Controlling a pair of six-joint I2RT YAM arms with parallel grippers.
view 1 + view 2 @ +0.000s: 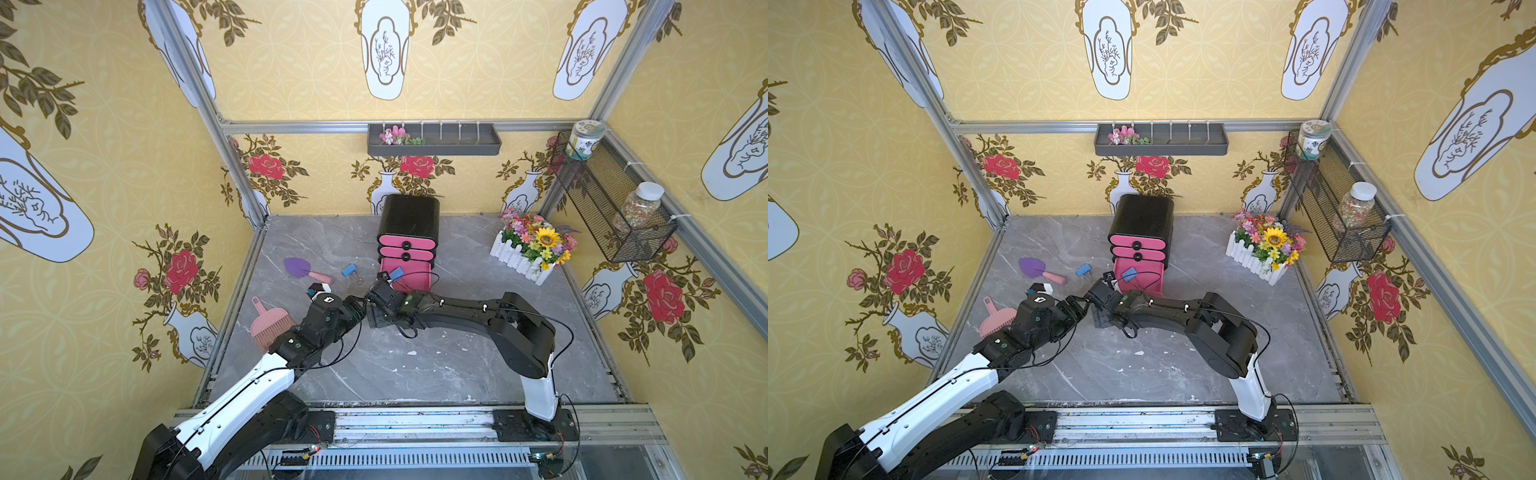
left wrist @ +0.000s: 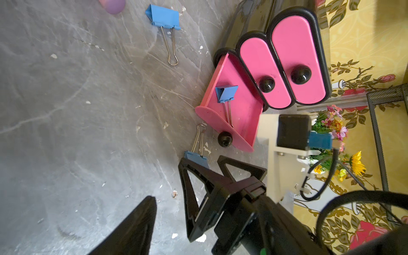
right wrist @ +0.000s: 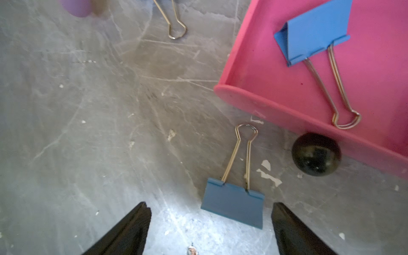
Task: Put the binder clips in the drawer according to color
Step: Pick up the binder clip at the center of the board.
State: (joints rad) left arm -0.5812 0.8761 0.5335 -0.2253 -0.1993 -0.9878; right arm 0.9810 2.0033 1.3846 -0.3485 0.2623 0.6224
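Drawer unit (image 1: 409, 216): seen at centre of both top views; bottom drawer (image 2: 245, 119) pulled out, upper two shut.
First blue clip (image 3: 313, 35): laid inside the bottom drawer.
Second blue clip (image 3: 233, 205): lying on the table (image 1: 457, 353) beside the knob (image 3: 315, 154), untouched.
Right gripper (image 3: 210, 204): fingers spread either side of the second blue clip.
Third blue clip (image 1: 348, 270): lying on the table, left of centre in both top views.
Left gripper (image 1: 355, 309): spread; both fingers (image 2: 141, 225) seen, one dark against the right arm.

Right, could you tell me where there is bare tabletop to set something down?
The widest bare stretch of table is at the front, between the left arm and the right arm. Another lies between the right arm and the flower box. Crowded: before the open drawer, where the right gripper straddles a clip, and by the scoop and brush.
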